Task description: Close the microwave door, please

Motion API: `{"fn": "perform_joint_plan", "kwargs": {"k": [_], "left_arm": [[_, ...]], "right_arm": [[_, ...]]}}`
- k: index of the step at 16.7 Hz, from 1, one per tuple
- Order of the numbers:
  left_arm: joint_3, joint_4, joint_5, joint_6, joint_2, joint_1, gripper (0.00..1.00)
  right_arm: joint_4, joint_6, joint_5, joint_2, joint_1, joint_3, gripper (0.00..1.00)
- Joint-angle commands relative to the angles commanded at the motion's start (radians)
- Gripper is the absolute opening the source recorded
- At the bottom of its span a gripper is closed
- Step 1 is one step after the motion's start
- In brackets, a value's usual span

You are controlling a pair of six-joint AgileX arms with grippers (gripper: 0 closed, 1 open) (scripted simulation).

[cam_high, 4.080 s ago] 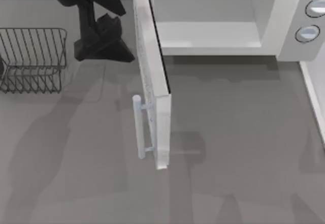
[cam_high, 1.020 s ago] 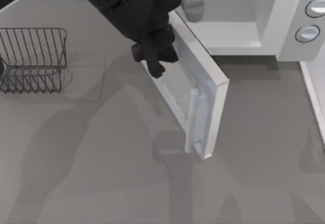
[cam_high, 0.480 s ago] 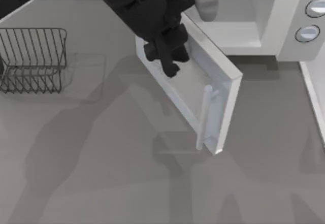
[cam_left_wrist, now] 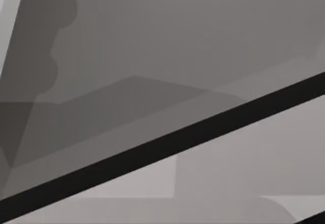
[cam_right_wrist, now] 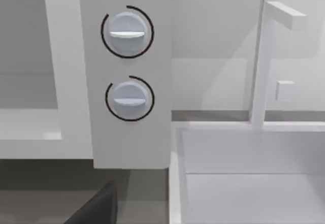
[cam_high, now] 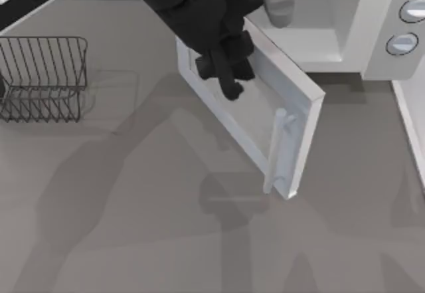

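Microwave: you had the microwave (cam_high: 372, 24) at the far edge of the table (cam_high: 133, 240), toward the top view's right, its pale cavity open to view and its two knobs (cam_right_wrist: 127, 31) facing the right wrist camera.
Door: you saw the microwave door (cam_high: 255, 117) swing a little further toward the cavity than half a second earlier; from edge-on and pointing out over the table some seconds back, it had come round to a slant, its handle (cam_high: 275, 150) still well away from the front of the box.
Meaning: you could judge the closing roughly half done, with the free edge still to sweep in against the frame.
Left gripper: you had the left gripper (cam_high: 229, 80) pressed on the outer face of the door, near the hinge side of the window, handle well apart from it; whether its jaws were wide or narrow you could not tell.
Right arm: parked back from the knobs.
Rack: the wire rack (cam_high: 43, 77) stood at the table's left.
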Motion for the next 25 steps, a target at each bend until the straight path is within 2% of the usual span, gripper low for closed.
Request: {"fn": "perform_joint_plan", "kwargs": {"k": [16,25], "left_arm": [[0.018,-0.047,-0.004,-0.058,0.080,-0.060,0.00],[0.097,-0.007,-0.023,-0.063,0.072,-0.060,0.00]], "right_arm": [[0.000,0.000,0.000,0.000,0.000,0.000,1.00],[0.000,0.000,0.000,0.000,0.000,0.000,1.00]]}}
